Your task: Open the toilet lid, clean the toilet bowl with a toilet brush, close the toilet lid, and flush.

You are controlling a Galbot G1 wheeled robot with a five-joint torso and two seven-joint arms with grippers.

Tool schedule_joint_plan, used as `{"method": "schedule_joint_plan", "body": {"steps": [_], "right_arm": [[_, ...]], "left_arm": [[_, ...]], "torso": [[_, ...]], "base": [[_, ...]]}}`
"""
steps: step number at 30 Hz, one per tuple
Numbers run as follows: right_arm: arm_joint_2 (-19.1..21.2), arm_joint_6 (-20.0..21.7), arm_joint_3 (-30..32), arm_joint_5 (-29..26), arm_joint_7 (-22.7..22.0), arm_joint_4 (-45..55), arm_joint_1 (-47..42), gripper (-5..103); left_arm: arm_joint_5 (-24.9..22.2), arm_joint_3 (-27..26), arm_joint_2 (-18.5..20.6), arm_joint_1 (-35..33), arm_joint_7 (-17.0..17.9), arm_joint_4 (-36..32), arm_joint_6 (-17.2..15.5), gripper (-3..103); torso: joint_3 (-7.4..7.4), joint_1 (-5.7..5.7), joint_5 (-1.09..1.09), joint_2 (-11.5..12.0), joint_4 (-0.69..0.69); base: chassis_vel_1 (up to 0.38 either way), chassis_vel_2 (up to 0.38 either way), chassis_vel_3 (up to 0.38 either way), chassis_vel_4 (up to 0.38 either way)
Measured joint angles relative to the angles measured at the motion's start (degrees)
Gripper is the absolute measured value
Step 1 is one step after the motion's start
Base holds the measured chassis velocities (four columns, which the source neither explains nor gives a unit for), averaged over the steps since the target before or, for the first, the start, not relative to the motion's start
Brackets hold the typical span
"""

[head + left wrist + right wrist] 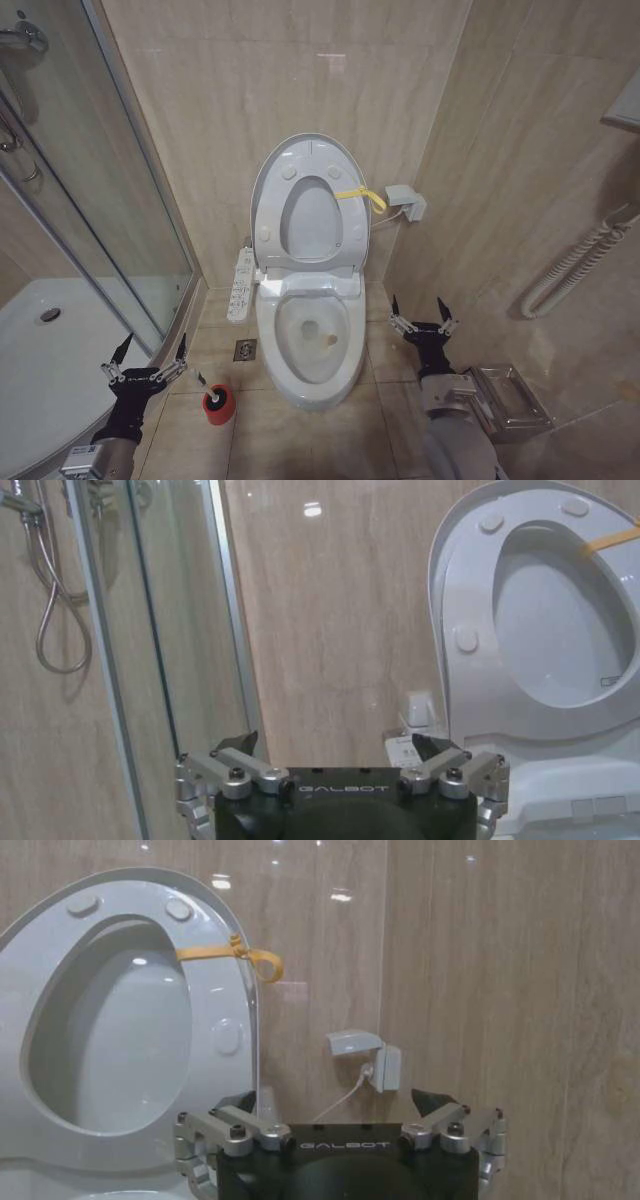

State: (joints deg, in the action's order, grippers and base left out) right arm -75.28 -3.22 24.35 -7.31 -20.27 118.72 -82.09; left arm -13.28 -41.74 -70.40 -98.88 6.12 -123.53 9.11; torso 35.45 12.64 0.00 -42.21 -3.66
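The toilet lid [312,222] [560,630] [110,1042] stands upright against the wall, seen through the raised white seat ring [347,228], which carries a yellow strap [362,196]. Below them the toilet bowl [310,335] lies uncovered. The toilet brush [201,381] sits in its round red holder [220,406] on the floor, left of the bowl. My left gripper [152,350] [335,742] hovers open just left of the holder, holding nothing. To the right of the bowl, my right gripper [417,310] [335,1099] is open too, and nothing is between its fingers.
A glass shower enclosure [100,200] and white shower tray [50,350] fill the left. A long white button panel [241,285] hangs beside the toilet, with a floor drain [245,349] below. A wall box [410,203], ribbed hose [575,265] and metal holder [505,400] are on the right.
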Motion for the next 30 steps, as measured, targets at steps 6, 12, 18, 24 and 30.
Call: {"method": "schedule_joint_plan", "body": {"steps": [6, 12, 18, 24, 30], "right_arm": [[0.0, 0.0, 0.0, 0.0, 0.0, 0.0, 0.0, 100], [0.0, 0.0, 0.0, 0.0, 0.0, 0.0, 0.0, 100], [0.0, 0.0, 0.0, 0.0, 0.0, 0.0, 0.0, 100], [0.0, 0.0, 0.0, 0.0, 0.0, 0.0, 0.0, 100], [0.0, 0.0, 0.0, 0.0, 0.0, 0.0, 0.0, 100]], "left_arm": [[0.0, 0.0, 0.0, 0.0, 0.0, 0.0, 0.0, 100], [0.0, 0.0, 0.0, 0.0, 0.0, 0.0, 0.0, 100], [0.0, 0.0, 0.0, 0.0, 0.0, 0.0, 0.0, 100], [0.0, 0.0, 0.0, 0.0, 0.0, 0.0, 0.0, 100], [0.0, 0.4, -0.2, 0.8, 0.0, 0.3, -0.5, 100]], "torso": [[0.00, 0.00, -0.01, 0.0, 0.00], [0.00, 0.00, -0.01, 0.0, 0.00], [0.00, 0.00, -0.01, 0.0, 0.00], [0.00, 0.00, -0.01, 0.0, 0.00], [0.00, 0.00, 0.02, 0.0, 0.02]], "base": [[0.000, 0.000, 0.000, 0.000], [0.000, 0.000, 0.000, 0.000], [0.000, 0.000, 0.000, 0.000], [0.000, 0.000, 0.000, 0.000], [0.000, 0.000, 0.000, 0.000]]}}
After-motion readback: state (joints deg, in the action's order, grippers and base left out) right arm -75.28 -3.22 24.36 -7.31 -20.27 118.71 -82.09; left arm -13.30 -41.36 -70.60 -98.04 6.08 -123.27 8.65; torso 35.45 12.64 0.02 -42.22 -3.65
